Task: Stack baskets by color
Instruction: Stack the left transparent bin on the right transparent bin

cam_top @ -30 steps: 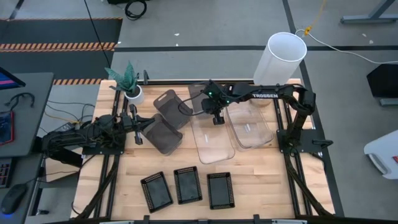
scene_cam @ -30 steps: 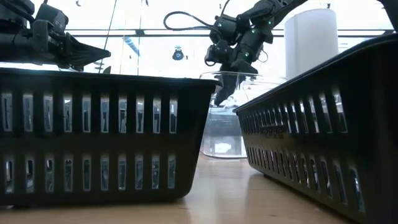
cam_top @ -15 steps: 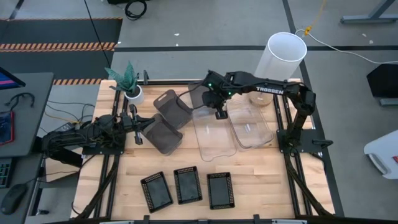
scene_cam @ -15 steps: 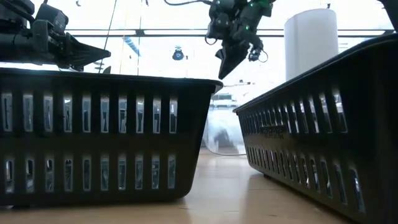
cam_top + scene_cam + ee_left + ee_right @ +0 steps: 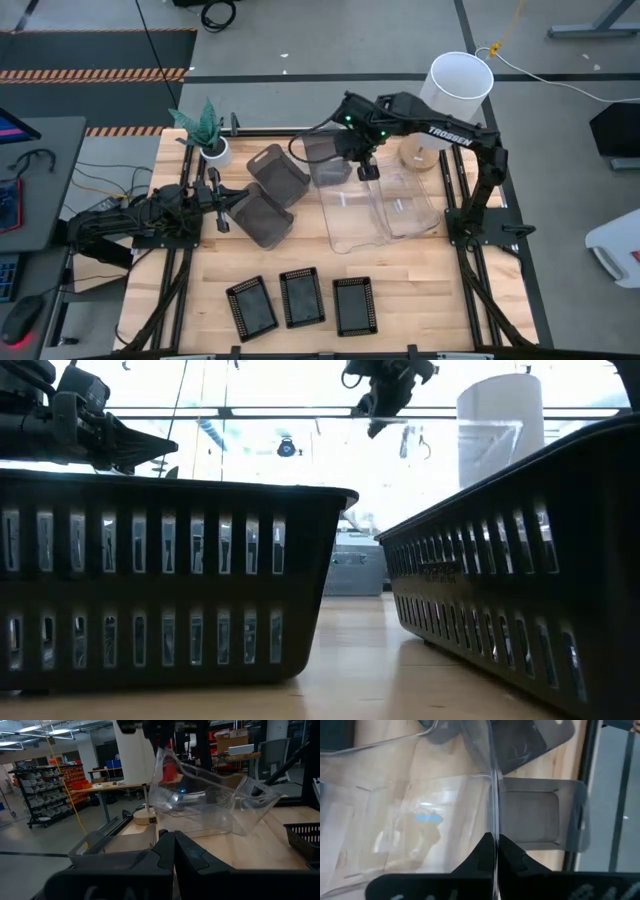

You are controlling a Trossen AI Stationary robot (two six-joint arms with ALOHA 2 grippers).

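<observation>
My right gripper [image 5: 367, 172] is high over the table's far middle, shut on a clear basket [image 5: 355, 212] that it has lifted. A second clear basket [image 5: 412, 205] rests on the table, partly under the lifted one. Three smoky-grey baskets [image 5: 278, 172] [image 5: 262, 217] [image 5: 325, 150] lie at the far left of centre. Three black mesh baskets [image 5: 251, 306] [image 5: 301, 297] [image 5: 354, 305] stand in a row near the front edge. My left gripper [image 5: 228, 205] waits shut at the left, pointing level at the grey baskets and touching nothing. My right gripper pinches the clear basket's far end wall at its rim [image 5: 493, 827], one finger inside the basket and one outside. The fingers come slanting down from above. The basket hangs tilted below them [image 5: 210, 795], far end high, near end low, off the table.
A tall white cylinder [image 5: 460, 85] stands at the far right corner, with a round wooden disc [image 5: 418, 153] beside it. A small potted plant [image 5: 207, 135] sits at the far left. Bare wood lies between the clear baskets and the black row.
My right gripper has risen well above the table and drifted slightly toward the right edge, staying shut. The clear basket has come up with it, far end first, tipping until it left the table, and now hangs partly over the second clear basket.
</observation>
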